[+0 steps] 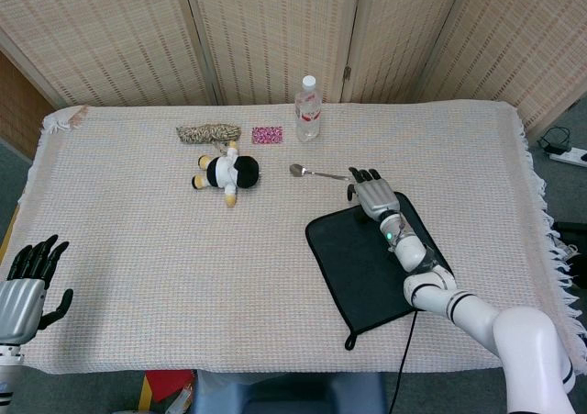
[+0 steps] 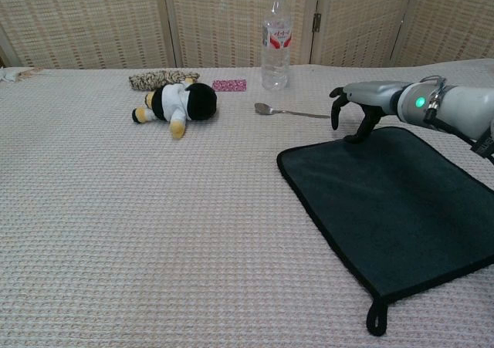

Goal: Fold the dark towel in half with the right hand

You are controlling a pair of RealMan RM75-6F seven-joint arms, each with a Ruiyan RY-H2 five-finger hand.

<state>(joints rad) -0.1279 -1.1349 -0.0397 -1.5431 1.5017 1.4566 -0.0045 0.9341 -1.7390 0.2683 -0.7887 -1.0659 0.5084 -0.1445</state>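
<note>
The dark towel (image 1: 353, 267) (image 2: 394, 201) lies flat and unfolded on the right half of the table, with a small loop at its near corner. My right hand (image 1: 371, 192) (image 2: 363, 101) hovers over the towel's far edge, palm down and fingers bent toward the cloth. Its thumb tip touches the towel's edge and nothing is held. Its forearm crosses the towel. My left hand (image 1: 27, 285) hovers at the table's near left corner, fingers spread and empty; only the head view shows it.
A spoon (image 1: 316, 172) (image 2: 289, 112) lies just beyond the right hand's fingertips. Further back stand a water bottle (image 1: 308, 109) (image 2: 276, 39), a pink patch (image 1: 267, 135) (image 2: 229, 85), a rope bundle (image 1: 208, 133) (image 2: 162, 78) and a plush toy (image 1: 227, 172) (image 2: 181, 101).
</note>
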